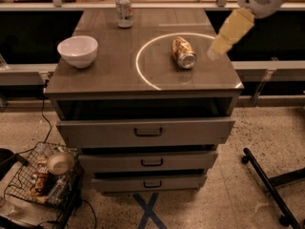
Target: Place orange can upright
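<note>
Where a white ring [143, 75] is marked on the cabinet top [105, 80], the orange can [183, 52] lies on its side inside that ring, silver end towards the camera. Gripper [215, 50]: pale, blurred, hanging above the top's right edge, just right of the can and apart from it; whether it is open or closed cannot be told. White bowl [77, 50]: upright on the top's left side, well apart from the can. Silver-white can [124, 9]: upright at the far edge. Nothing lies between gripper and orange can. Three drawers [147, 131] below, each with a dark handle. Wire basket [28, 175] on the floor at lower left, holding a round tan cup [60, 163] and assorted packets. Blue tape cross [150, 210] on the floor in front. Black wheeled leg [267, 182] at lower right.
</note>
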`<state>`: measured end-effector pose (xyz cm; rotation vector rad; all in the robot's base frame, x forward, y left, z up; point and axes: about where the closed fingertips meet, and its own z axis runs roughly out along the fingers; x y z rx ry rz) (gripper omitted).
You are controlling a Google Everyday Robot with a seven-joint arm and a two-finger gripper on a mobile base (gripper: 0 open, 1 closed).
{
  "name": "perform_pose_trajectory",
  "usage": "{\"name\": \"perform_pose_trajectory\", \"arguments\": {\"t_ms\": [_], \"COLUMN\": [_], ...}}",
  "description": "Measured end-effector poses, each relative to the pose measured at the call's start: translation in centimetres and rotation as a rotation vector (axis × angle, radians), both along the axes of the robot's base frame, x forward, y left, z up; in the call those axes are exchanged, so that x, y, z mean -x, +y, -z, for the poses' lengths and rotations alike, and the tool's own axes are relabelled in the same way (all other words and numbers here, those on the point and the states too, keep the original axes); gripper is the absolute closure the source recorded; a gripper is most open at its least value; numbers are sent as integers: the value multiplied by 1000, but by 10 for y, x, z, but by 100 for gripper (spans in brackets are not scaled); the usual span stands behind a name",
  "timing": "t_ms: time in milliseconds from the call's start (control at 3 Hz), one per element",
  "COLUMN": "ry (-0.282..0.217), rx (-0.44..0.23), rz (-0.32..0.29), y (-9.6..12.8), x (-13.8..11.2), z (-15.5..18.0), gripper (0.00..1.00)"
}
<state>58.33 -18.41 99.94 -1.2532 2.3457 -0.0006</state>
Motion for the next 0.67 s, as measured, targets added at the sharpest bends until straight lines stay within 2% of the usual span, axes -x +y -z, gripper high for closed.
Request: {"name": "perform_pose_trajectory", "arguments": {"t_ms": [333, 667], "ry": [43, 82], "rx": [-28, -43], "rz": [155, 329], "y": [10, 8], "x": [-40, -63], "z": [4, 15], "gripper": [0, 0]}}
